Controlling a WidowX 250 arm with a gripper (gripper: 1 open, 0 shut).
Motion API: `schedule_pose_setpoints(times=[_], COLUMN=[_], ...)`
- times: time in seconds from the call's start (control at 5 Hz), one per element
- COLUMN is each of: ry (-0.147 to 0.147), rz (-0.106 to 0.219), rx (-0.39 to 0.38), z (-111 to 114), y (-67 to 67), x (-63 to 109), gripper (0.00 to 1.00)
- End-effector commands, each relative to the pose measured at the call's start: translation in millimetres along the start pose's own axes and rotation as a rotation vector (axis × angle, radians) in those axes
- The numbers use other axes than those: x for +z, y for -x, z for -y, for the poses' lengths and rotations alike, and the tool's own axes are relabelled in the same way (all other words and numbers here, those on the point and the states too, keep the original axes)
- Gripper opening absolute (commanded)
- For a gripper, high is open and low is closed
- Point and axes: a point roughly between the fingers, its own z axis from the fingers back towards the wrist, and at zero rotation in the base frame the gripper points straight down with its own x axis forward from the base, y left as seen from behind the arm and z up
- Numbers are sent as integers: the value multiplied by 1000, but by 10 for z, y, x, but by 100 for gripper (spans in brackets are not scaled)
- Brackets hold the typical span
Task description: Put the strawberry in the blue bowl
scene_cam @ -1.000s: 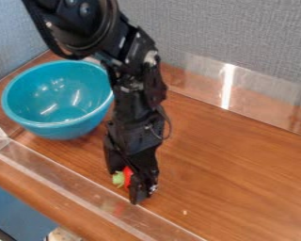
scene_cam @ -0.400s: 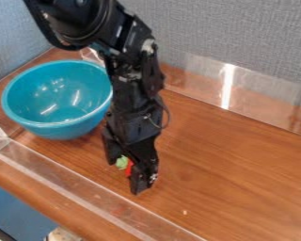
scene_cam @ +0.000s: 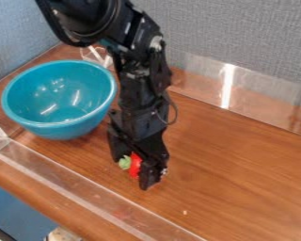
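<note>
- The gripper (scene_cam: 138,168) points down with its jaws closed on the strawberry (scene_cam: 131,164).
- The strawberry is near the table's (scene_cam: 229,160) front edge.
- The blue bowl (scene_cam: 53,98) stands at the back left corner.

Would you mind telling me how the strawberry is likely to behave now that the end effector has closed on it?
The strawberry looks like a small moulded toy, so probably stiff and light. Its rounded, tapered body may squirt out of the closed end effector if pinched off-centre. Dropped near the blue bowl, it could roll on the smooth wooden table.
</note>
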Motion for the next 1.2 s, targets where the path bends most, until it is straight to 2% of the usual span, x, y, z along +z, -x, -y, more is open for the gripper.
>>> schedule_pose_setpoints(times=[0.0,0.2,0.4,0.6,0.8,1.0], ry=[-20,-28,-55,-86,-98,-100], rz=[44,66,112,141,121,98], rx=[5,3,8,91,158,180], z=[-90,-137,-252,-638,-921,-929], y=[-69,-52,3,164,328,403], x=[90,226,667,1125,985,798], gripper=[0,0,0,0,0,0])
